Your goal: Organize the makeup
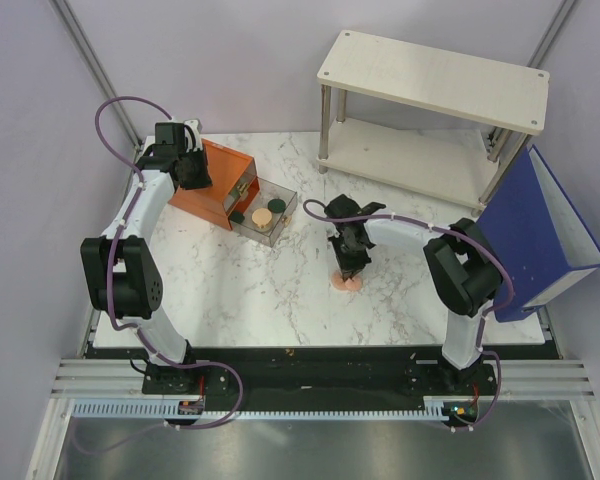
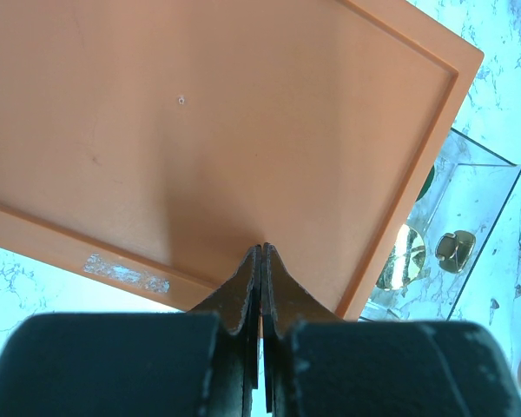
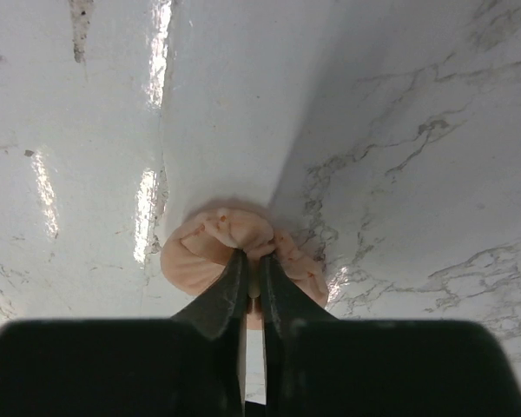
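Note:
My right gripper [image 1: 350, 266] is shut on the peach-pink powder puff [image 1: 348, 283] at mid-table. In the right wrist view the jaws [image 3: 253, 258] pinch its soft, creased top [image 3: 198, 252], and it sits at the marble surface. My left gripper [image 1: 193, 172] is shut and empty, its tips [image 2: 262, 249] over the top of the orange box [image 2: 200, 130]. The box's clear drawer [image 1: 280, 222] is pulled out. It holds a dark green disc [image 1: 237, 215], the tan-gold jar [image 1: 263, 216] and a second green disc [image 1: 277, 207]. The mint-green tube and the brown-pink stick are out of view.
A white two-level shelf [image 1: 435, 75] stands at the back right. A blue bin [image 1: 530, 235] leans at the table's right edge. The orange box [image 1: 215, 185] sits at the back left.

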